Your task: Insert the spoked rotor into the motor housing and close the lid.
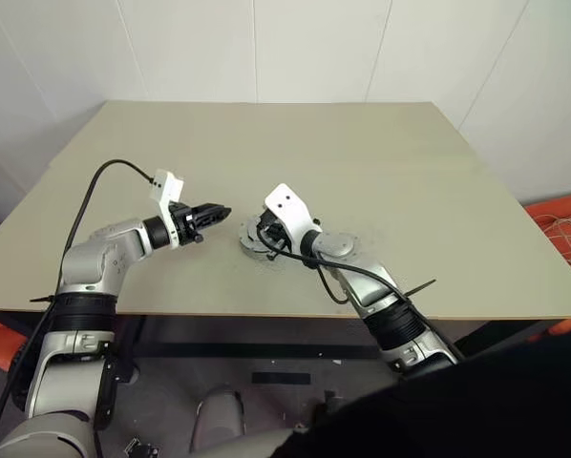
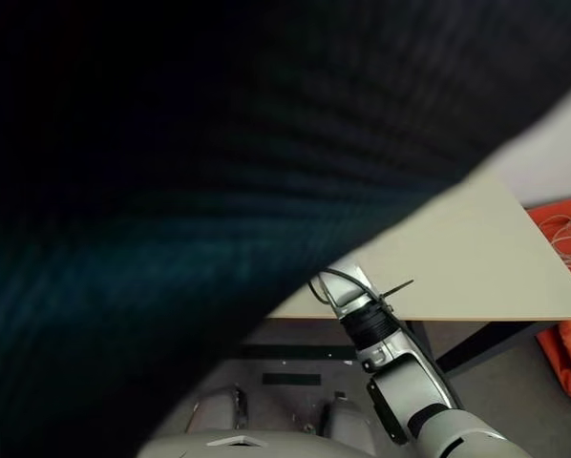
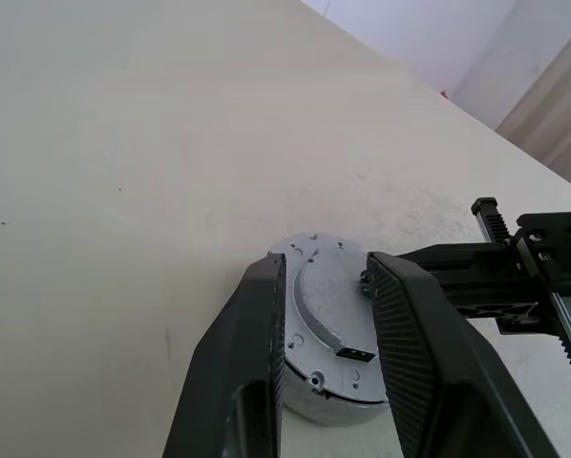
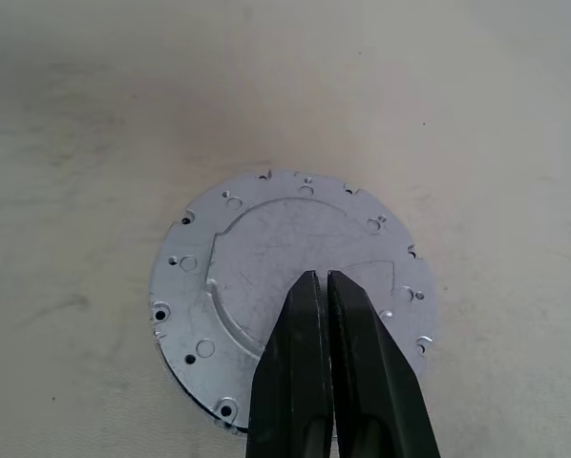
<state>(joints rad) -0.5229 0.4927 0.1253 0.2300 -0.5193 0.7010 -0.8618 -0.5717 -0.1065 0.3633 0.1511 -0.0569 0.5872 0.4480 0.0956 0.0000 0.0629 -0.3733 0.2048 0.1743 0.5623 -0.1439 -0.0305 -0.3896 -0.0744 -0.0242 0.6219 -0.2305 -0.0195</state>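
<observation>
Right wrist view: right gripper (image 4: pixel 328 277) pinched together over lid (image 4: pixel 257 248) on housing; left gripper (image 3: pixel 328 286) apart, empty.

Bare table (image 1: pixel 381 162) runs to the far edge and both far corners. Near the front edge, the right gripper (image 4: pixel 327 279) crowds the lid (image 4: pixel 266 239).

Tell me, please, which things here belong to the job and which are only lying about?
Job: squat round silver metal motor housing; flat round silver holed lid on top of it; shut right gripper above the lid.
Lying about: orange object with white cords, on the floor.
</observation>
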